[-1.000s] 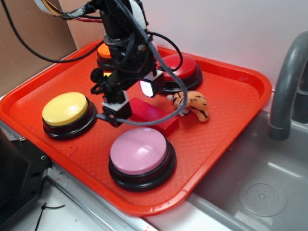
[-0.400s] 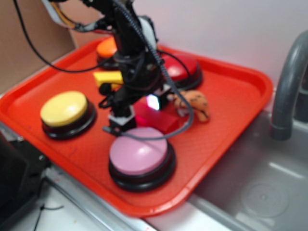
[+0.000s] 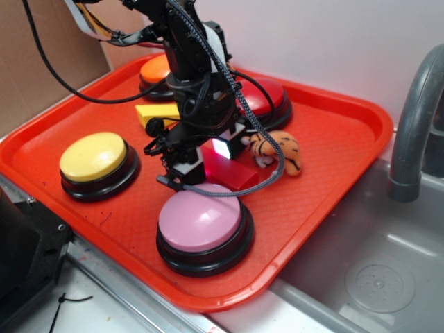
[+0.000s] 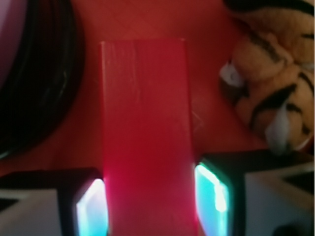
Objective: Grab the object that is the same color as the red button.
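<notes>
Red tray point(image 3: 333, 139) carries all we see | red button point(image 3: 267, 97) sits at its back, behind the arm | gripper point(image 4: 150, 201) straddles the red block point(image 4: 145, 123), pads point(image 4: 209, 189) seemingly touching both sides, so apparently clamped | block lies mid-tray, beside the tiger toy point(image 3: 277, 151)

Red block point(image 4: 145, 132) flat on tray, red button point(image 3: 262, 99) (glossy) behind.
</notes>
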Tool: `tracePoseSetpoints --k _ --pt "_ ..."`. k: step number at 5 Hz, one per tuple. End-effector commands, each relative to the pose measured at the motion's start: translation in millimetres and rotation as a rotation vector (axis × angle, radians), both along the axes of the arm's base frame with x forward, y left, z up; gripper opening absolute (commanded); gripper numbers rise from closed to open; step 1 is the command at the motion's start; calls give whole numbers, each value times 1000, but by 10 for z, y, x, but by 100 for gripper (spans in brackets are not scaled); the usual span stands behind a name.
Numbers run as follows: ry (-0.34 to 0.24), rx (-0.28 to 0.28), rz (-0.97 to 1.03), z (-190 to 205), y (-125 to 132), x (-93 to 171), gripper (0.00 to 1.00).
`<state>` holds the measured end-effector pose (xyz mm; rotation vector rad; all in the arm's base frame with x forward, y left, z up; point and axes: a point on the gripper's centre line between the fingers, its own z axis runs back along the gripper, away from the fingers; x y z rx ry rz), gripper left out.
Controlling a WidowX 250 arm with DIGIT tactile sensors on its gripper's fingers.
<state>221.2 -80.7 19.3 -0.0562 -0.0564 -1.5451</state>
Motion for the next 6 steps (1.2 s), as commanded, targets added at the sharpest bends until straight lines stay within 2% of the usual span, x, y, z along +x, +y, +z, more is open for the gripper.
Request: tracePoseSetpoints --k 1,2,3,4,5,6 --pt "0 -33 302 573 166 -118 0" --pt "-3 -13 552 853 311 -171 0" --pt "40 37 801 1057 459 -222 0" --pt "24 12 1051 1297 577 -292 0" --pt "35 -23 1300 1522 680 -331 0" --pt "-29 -21 1551 1648 718 -288 0"
